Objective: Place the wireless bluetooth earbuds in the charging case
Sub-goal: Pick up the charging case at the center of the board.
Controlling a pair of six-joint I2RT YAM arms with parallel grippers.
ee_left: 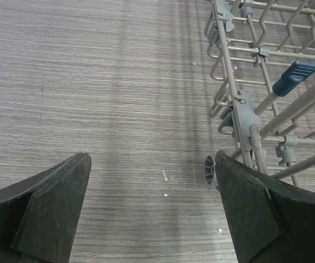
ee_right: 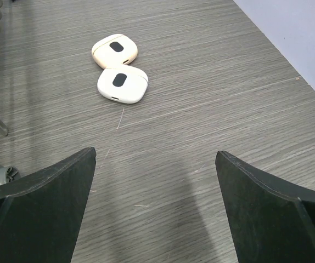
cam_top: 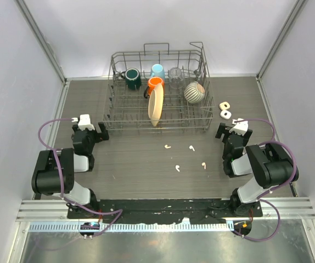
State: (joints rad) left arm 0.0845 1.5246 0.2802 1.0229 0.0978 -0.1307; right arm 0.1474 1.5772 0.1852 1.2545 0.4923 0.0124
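Note:
Several tiny white earbuds lie loose on the table in front of the rack: one, another, and two nearer ones. The white charging case lies at the right, a dark oval on its top face, touching a beige-tinted twin case just behind it. My right gripper is open and empty, a short way in front of the cases. Over bare table at the rack's left front corner, my left gripper stands open and holds nothing. No earbud appears in either wrist view.
A wire dish rack stands at the back centre with mugs, a glass, a striped bowl and a cream plate on edge in it. Its corner and a small grey wheel are close to my left gripper's right finger. Walls enclose the table.

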